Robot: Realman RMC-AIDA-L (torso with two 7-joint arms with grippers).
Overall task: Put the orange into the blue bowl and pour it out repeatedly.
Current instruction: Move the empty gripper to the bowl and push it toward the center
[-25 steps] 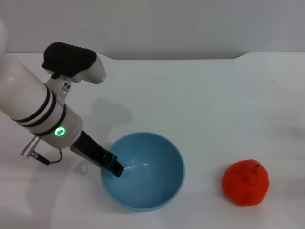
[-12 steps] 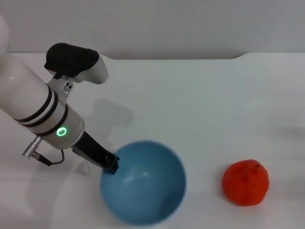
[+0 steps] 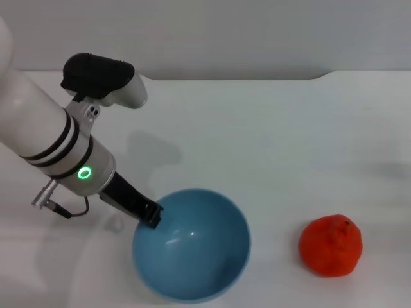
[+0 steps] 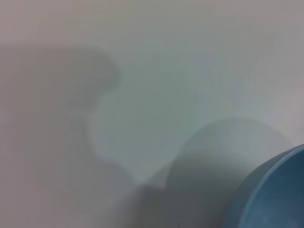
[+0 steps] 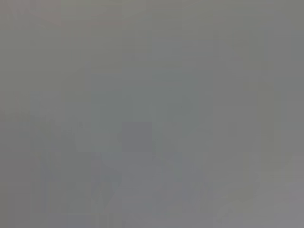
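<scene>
White table [image 3: 270, 128]: left fingers [image 3: 153, 217] clamp the blue bowl [image 3: 191, 253] rim; orange [image 3: 331, 246] well apart

White table [image 3: 270, 141]: wide bare stretch across the far half and middle, open to approach. Near edge holds two obstacles. Blue bowl [image 3: 191, 253] sits left of centre, mouth open upward, nothing inside. Left gripper [image 3: 152, 215] is at the bowl's left rim, its arm slanting down from the far left and blocking that side. Orange [image 3: 331, 246] lies well apart to the bowl's right; clear gap between them, and free space around the fruit.
</scene>
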